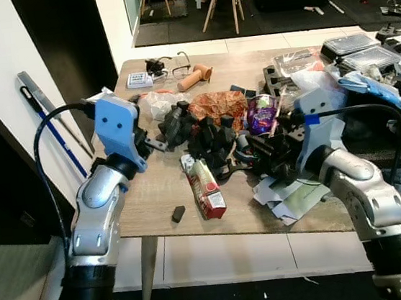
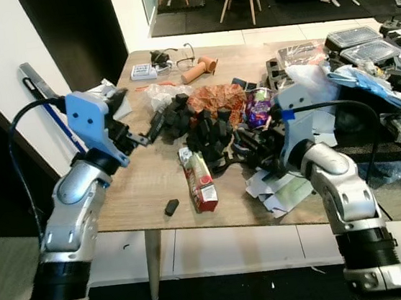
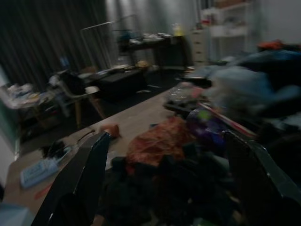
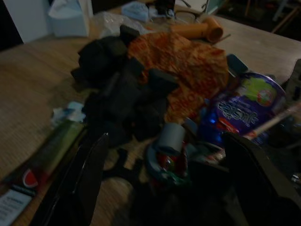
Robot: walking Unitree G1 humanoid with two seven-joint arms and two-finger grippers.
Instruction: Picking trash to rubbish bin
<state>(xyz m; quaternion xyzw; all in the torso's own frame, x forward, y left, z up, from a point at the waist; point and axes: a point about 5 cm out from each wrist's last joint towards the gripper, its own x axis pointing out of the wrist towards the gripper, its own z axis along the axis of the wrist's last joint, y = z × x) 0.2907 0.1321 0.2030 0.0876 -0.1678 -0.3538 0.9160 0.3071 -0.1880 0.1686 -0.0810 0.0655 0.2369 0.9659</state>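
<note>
Red-green carton [image 1: 205,186] flat on table [image 1: 154,191], black trash pile [image 1: 202,132] behind

The left wrist view is blurred and dim; items beyond the orange wrapper [image 3: 157,143] cannot be identified. The black pile [image 4: 122,89] is rendered without detail. The red carton [image 4: 28,176] is cut off by the frame edge.

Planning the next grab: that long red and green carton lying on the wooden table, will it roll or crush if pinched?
The red and green carton lies flat on its side and looks box-shaped, so it probably won't roll. Its end nearer the black foam pile looks torn open, so it is likely empty, light, and may crush under a firm pinch. Its glossy faces could slip.
</note>
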